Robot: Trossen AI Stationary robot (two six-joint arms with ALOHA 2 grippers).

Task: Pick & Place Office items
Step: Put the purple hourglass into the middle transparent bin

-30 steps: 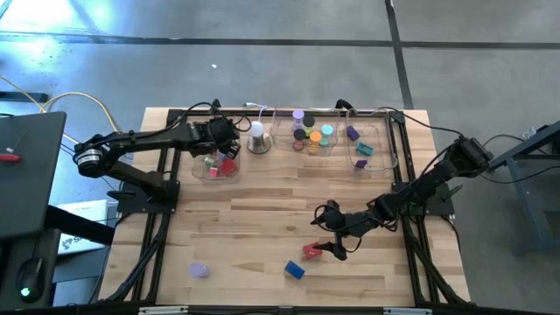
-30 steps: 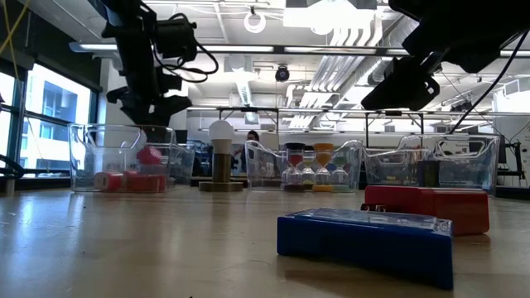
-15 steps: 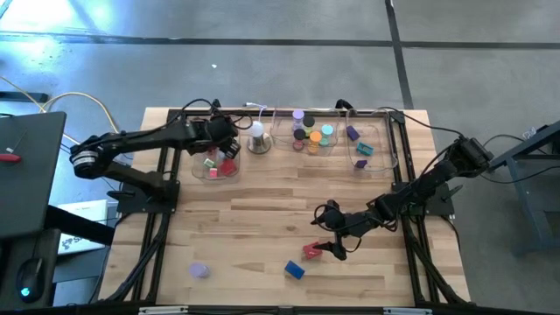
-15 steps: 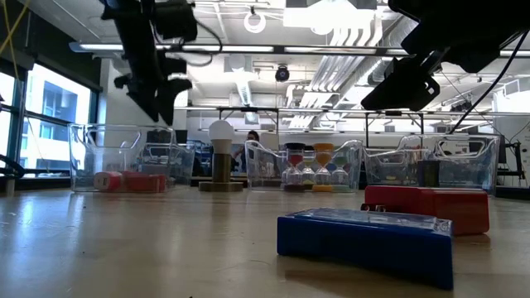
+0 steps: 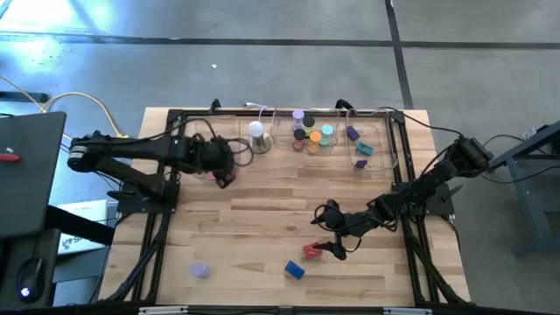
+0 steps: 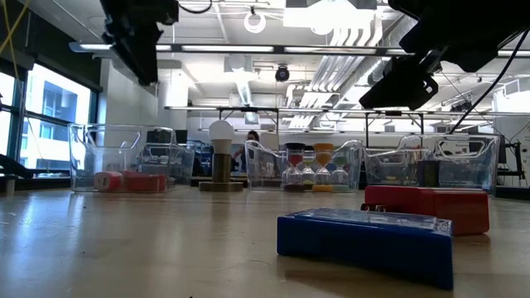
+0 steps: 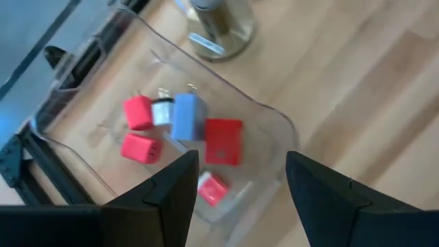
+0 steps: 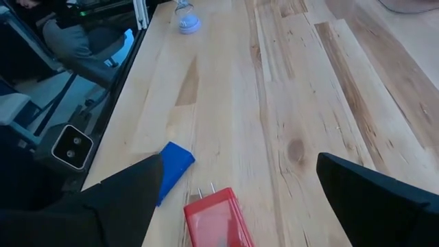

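My left gripper (image 5: 224,166) hangs open over the clear left tray (image 7: 274,120) with nothing between its fingers. On the tray's floor lie red and pink blocks (image 7: 223,140) and a blue one (image 7: 186,116). My right gripper (image 5: 332,243) waits wide open well above the table, its fingers near a red block (image 8: 216,219) that lies flat on the wood, untouched. A blue block (image 5: 294,269) lies close by toward the near edge. A lilac roll (image 5: 199,270) stands at the near left.
The white dome on its metal base (image 5: 256,133) stands beside the left tray. At the far edge, the middle tray (image 5: 311,147) holds several coloured rolls, and the right tray (image 5: 381,156) holds purple and teal pieces. Bare wood lies between the trays and the loose blocks.
My left gripper has risen from low over the left tray and drawn back toward the table's near and left edges, rolling a little. It is still over the tray, with nothing in it. My right gripper has kept still.
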